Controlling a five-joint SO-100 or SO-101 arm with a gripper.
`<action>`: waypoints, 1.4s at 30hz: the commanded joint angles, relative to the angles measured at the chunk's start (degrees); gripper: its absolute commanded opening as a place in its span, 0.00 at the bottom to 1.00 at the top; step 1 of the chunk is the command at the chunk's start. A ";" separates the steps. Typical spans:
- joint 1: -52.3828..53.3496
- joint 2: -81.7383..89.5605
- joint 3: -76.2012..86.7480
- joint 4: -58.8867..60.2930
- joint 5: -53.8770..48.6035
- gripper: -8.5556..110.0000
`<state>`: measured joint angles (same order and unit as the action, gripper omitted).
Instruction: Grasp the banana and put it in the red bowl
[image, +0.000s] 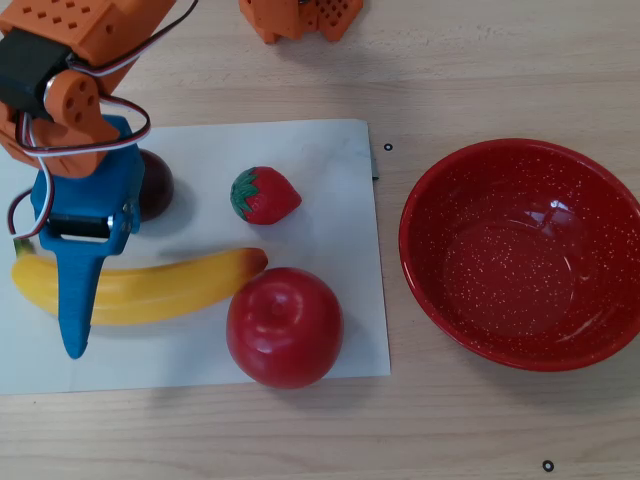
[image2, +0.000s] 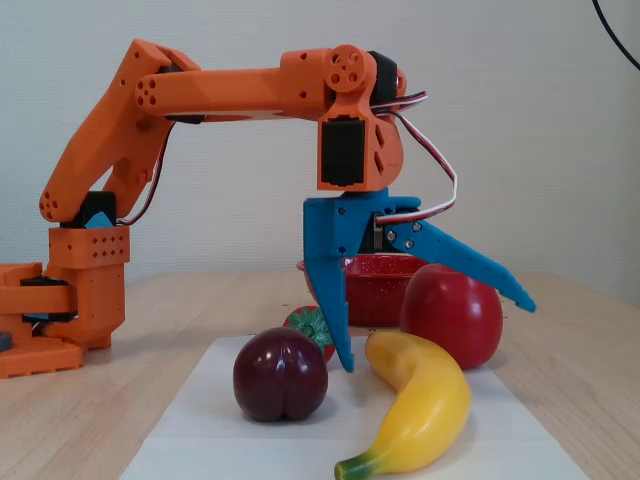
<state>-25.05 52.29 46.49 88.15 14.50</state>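
Observation:
The yellow banana (image: 170, 285) lies on a white sheet, its green stem tip towards the left edge of the overhead view and towards the camera in the fixed view (image2: 425, 400). My blue gripper (image: 80, 290) is open and spans the banana's stem half. In the fixed view the gripper (image2: 435, 335) has one finger pointing down between the plum and the banana, and the other finger is raised out over the apple. It holds nothing. The red speckled bowl (image: 415, 250) sits empty on the table to the right of the sheet; in the fixed view the bowl (image2: 378, 285) shows behind the gripper.
On the white sheet (image: 330, 180) a red apple (image: 285, 325) touches the banana's orange end, a strawberry (image: 265, 195) lies beyond it, and a dark plum (image: 158, 185) sits beside the gripper. The orange arm base (image2: 70, 300) stands at the back.

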 joint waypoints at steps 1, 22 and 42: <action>1.41 2.64 -5.27 -0.79 0.88 0.67; 2.11 -3.34 -9.93 0.09 -0.26 0.60; -0.35 -2.29 -9.93 0.97 2.81 0.08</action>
<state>-23.64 45.88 41.48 88.24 16.26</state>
